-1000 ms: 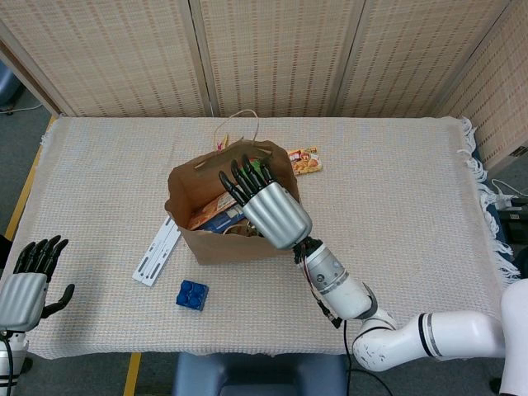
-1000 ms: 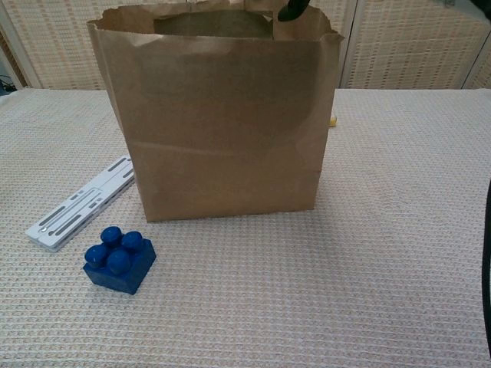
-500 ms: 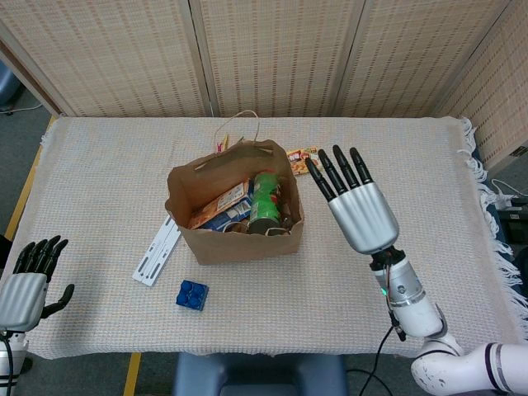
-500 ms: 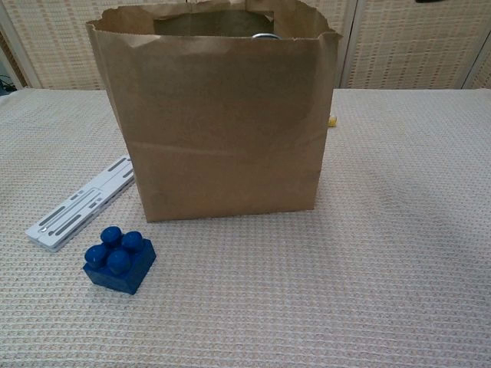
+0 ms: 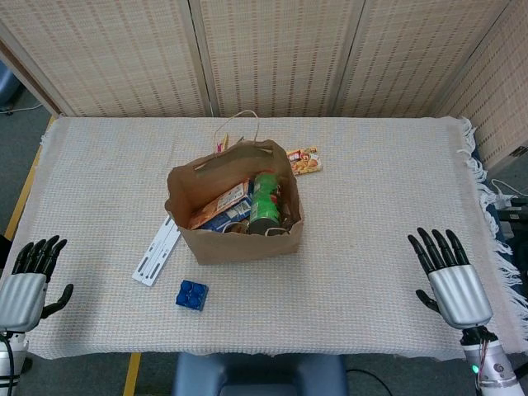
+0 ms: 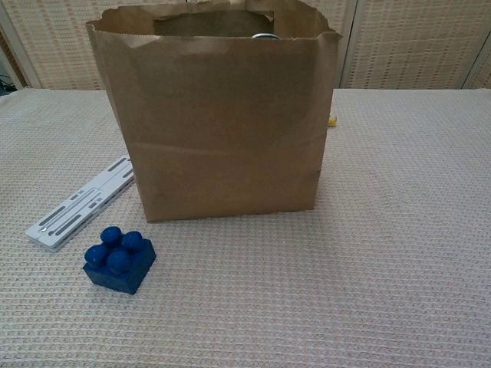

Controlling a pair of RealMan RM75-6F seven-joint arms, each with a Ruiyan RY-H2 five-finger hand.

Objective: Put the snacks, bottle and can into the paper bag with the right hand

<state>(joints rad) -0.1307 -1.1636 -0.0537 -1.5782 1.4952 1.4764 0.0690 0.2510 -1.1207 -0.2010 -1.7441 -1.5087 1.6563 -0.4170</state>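
The right hand [image 5: 450, 280] has withdrawn from above the paper bag [image 5: 235, 213] to its 4 o'clock, fingers spread, empty. The green can [image 5: 266, 201] now stands inside the bag. The left hand [image 5: 26, 280] is unchanged, fingers apart.

- In the chest view the paper bag [image 6: 219, 115] hides its contents; only a metal rim [image 6: 265, 35] peeks out.
- The snack packet [image 5: 304, 160] behind the bag is partly hidden.
- Packet print is unreadable.

The brown paper bag [image 5: 235, 239] is standing upright and open, holding a green can [image 5: 266, 205] and snack packets [image 5: 221, 205]; another snack [image 5: 304, 160] is lying behind it.
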